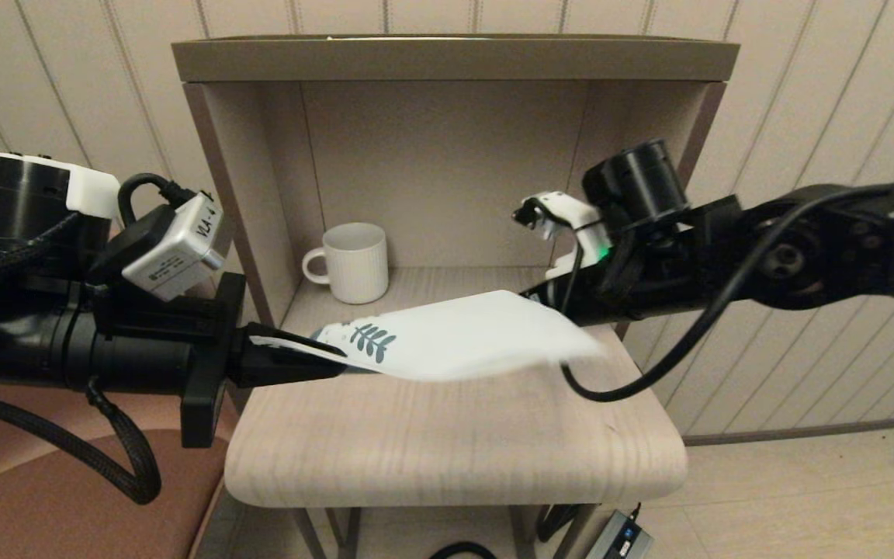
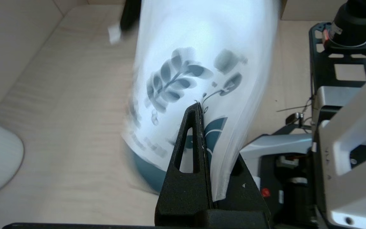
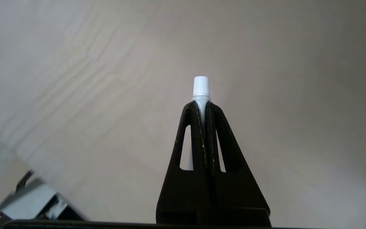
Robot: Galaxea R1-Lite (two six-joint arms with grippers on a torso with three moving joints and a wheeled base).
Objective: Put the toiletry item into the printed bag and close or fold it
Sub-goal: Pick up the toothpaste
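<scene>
- White printed bag (image 1: 455, 334), teal leaf motif: held off the table (image 1: 455, 442), stretching from the left gripper (image 2: 202, 109) toward the right gripper (image 3: 203, 106).
- Left gripper: fingers pinched on the bag's edge.
- Right gripper: fingers clamped on a small white-capped tube (image 3: 201, 90), cap beyond the fingertips.
- White ribbed mug (image 1: 350, 262): standing behind the bag, in the shelf recess.

The grey camera box (image 1: 174, 247) on the left wrist bears a label reading "VLA-4".

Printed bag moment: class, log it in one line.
left gripper: shut on printed bag | right gripper: shut on tube | bag lifted
</scene>
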